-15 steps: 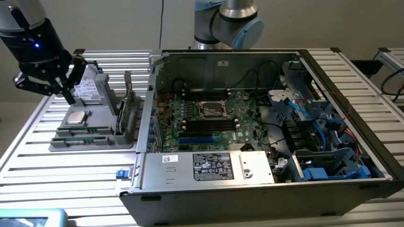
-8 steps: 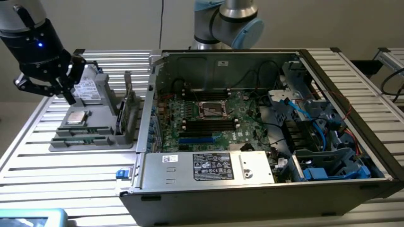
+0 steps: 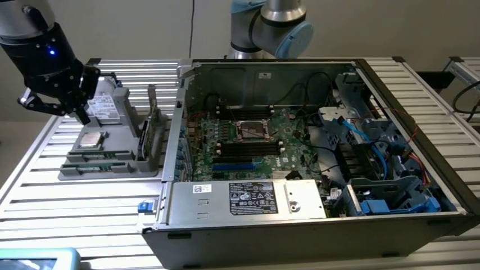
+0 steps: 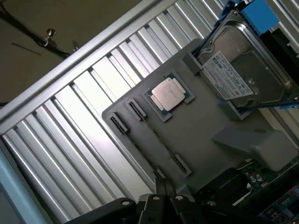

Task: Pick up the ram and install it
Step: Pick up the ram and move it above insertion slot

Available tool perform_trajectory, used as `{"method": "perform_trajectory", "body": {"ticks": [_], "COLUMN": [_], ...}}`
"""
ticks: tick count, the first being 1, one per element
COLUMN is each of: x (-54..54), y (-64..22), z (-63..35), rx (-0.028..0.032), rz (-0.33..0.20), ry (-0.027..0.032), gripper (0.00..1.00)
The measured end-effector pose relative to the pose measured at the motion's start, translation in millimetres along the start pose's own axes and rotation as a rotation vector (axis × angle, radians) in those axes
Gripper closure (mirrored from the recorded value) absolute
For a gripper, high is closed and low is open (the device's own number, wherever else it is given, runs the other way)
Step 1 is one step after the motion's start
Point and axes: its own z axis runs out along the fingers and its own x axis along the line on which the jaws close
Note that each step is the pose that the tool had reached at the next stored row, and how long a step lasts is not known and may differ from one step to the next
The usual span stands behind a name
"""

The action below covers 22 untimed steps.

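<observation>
Over grey tray [image 4: 201,126]: gripper [image 3: 75,112] claw pinched shut, nothing in it. At tray edge: ram [image 4: 156,139] edge-on, thin line between clips [image 4: 180,163], hard to make out.

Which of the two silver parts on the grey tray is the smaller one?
The square processor chip, lying flat; the hard drive beside it is a bigger box with a white label.

Raised arm [image 3: 41,56], jaws pressed together.

You see ram [image 3: 94,167]: long thin green stick. Stands on edge in gray tray [image 3: 112,174], near square silver chip [image 3: 91,139]. Not picked up.
</observation>
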Motion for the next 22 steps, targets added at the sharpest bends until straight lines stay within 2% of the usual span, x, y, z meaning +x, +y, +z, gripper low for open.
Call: {"method": "perform_trajectory", "body": {"ticks": [22], "x": [0.0], "y": [0.0], "z": [1.4], "rx": [-0.0038], "rz": [-0.399], "ry": [0.0088], "gripper": [0.89]}}
